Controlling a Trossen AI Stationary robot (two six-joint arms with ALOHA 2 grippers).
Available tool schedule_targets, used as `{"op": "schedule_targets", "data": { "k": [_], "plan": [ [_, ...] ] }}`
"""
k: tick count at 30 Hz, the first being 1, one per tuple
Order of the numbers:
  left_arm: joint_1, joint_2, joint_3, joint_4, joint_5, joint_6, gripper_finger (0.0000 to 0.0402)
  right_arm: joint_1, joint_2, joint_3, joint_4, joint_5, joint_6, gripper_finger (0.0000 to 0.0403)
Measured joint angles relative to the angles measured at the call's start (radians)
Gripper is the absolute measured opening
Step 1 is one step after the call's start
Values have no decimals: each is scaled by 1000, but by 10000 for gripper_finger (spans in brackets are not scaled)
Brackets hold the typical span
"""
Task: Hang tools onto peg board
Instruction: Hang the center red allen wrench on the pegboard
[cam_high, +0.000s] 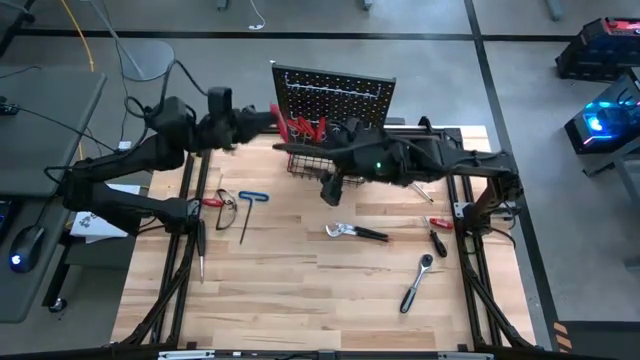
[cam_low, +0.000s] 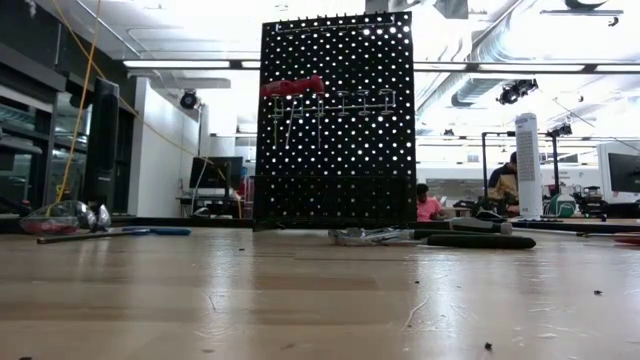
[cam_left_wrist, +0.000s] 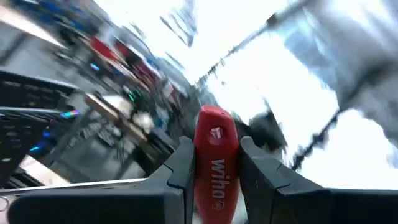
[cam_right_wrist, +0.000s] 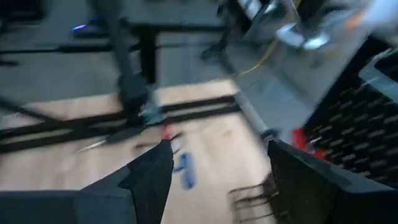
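The black peg board (cam_high: 335, 98) stands at the table's far edge, with a wire basket (cam_high: 305, 160) at its foot. Red-handled tools (cam_low: 292, 86) hang on its hooks. My left gripper (cam_high: 266, 120) is raised beside the board's left edge, shut on a red screwdriver handle (cam_left_wrist: 216, 155). My right gripper (cam_high: 328, 192) hovers open in front of the basket, with nothing between its fingers (cam_right_wrist: 152, 177). On the table lie a blue T-key (cam_high: 250, 205), pliers (cam_high: 356, 232) and a chrome ratchet (cam_high: 417, 281). My left gripper pinches the red handle's two sides (cam_left_wrist: 200, 163) between its two fingers. The handle stands across the fingers, and its rounded butt end (cam_left_wrist: 214, 118) sticks out past the fingertips. It is lifted clear of the table. The gripper body hides the shaft.
A long screwdriver (cam_high: 200, 250) lies by the left frame rail. A small red-handled one (cam_high: 438, 222) and a black-handled one (cam_high: 437, 242) lie at the right. Bare wood spreads along the near edge. The room beyond shows desks, screens and seated people (cam_low: 430, 205).
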Motion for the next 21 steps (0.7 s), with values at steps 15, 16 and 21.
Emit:
{"op": "schedule_targets", "data": {
  "k": [15, 16, 21],
  "plan": [
    [-152, 130, -1, 129, -308, -281, 76, 131, 72, 0, 492, 554, -438, 252],
    [-162, 139, -1, 145, -314, -281, 76, 131, 72, 0, 495, 554, -441, 252],
    [-179, 178, -2, 237, -329, -281, 76, 124, 72, 0, 485, 533, -455, 252]
  ]
}}
